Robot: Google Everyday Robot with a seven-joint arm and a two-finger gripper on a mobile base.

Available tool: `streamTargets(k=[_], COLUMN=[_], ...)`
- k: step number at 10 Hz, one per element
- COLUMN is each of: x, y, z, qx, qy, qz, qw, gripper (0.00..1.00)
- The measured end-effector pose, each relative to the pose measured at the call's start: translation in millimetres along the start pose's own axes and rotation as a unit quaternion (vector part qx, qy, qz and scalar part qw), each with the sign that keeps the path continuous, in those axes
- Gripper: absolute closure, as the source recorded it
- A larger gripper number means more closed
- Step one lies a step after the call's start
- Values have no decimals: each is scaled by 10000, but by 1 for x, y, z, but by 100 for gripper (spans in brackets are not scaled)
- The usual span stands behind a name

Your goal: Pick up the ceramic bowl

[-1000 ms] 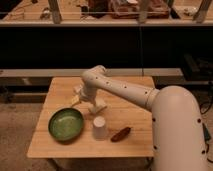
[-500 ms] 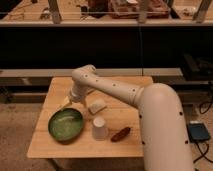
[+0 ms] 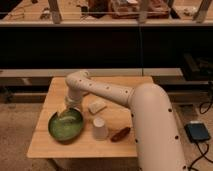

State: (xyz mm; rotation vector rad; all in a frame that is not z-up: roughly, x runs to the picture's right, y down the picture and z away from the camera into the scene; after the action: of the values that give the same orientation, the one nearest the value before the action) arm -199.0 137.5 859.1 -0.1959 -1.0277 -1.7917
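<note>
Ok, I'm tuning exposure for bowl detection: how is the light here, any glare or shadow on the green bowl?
Camera view: warm, dim light on the table, dark band behind it; the ceramic bowl shows only a faint sheen, no harsh glare; the gripper, at its far rim, reads pale against the green.

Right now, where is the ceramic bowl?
In the camera view, the ceramic bowl sits front-left on the table, left of the white cup; the claw is at its far rim.

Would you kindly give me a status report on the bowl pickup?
Gripper at far rim of ceramic bowl. Bowl resting on the table, not yet lifted. White cup beside it, apart.
</note>
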Motion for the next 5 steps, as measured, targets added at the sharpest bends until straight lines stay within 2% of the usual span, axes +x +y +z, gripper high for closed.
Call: streamTargets(k=[2, 3, 5], x=[-7, -11, -18], y=[10, 14, 26], z=[3, 5, 16], qx=[-122, -128, -156], qy=[1, -7, -112], qz=[15, 37, 79], qw=[9999, 9999, 9998], gripper=[56, 59, 59])
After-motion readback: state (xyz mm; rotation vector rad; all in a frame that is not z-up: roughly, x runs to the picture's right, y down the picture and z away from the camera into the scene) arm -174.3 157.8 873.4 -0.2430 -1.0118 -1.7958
